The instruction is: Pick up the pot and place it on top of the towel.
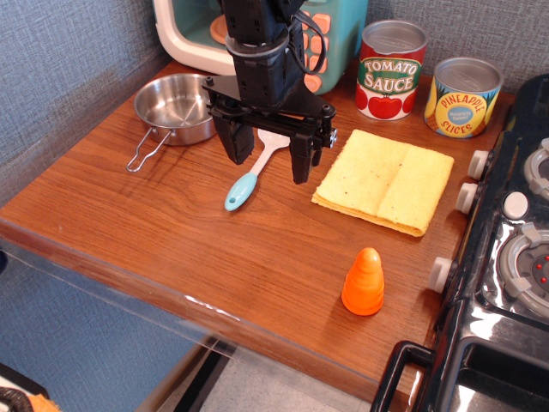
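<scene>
The pot (pixel 174 106) is a small shiny steel pan at the back left of the wooden table, with its wire loop handle pointing toward the front left. The towel (pixel 384 179) is a folded yellow cloth with a centre crease, lying flat at the right of the table. My gripper (pixel 268 159) is open and empty. It hangs above the table between the pot and the towel, just right of the pot, over a spatula.
A white spatula with a light blue handle (pixel 249 178) lies under the gripper. An orange cone-shaped toy (pixel 364 283) stands at the front right. Tomato sauce (pixel 390 69) and pineapple (pixel 462 96) cans stand behind the towel. A toy stove (pixel 515 249) borders the right edge; a toy appliance (pixel 193 30) stands behind the pot.
</scene>
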You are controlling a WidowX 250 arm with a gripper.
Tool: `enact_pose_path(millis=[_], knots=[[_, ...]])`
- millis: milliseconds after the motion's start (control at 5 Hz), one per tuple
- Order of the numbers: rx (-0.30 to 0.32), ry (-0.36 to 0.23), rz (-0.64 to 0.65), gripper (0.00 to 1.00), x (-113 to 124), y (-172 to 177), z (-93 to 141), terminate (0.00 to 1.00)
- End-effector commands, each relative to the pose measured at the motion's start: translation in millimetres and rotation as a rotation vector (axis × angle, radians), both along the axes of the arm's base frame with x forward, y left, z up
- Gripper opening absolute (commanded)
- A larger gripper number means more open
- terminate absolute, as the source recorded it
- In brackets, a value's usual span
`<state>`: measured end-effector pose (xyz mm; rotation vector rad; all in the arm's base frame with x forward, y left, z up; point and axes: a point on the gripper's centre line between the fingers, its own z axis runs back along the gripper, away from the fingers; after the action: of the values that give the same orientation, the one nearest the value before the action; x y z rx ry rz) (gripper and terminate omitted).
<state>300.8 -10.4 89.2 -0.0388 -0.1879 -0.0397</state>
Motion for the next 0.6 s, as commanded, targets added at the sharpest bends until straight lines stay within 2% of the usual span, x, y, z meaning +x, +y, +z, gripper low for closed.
enact_pose_path(millis=[0,400], knots=[[0.000,0.000,0.000,1.00,0.0,0.0,0.0,0.00],[0.030,-0.006,0.176,1.00,40.6,64.9,-4.0,0.00]])
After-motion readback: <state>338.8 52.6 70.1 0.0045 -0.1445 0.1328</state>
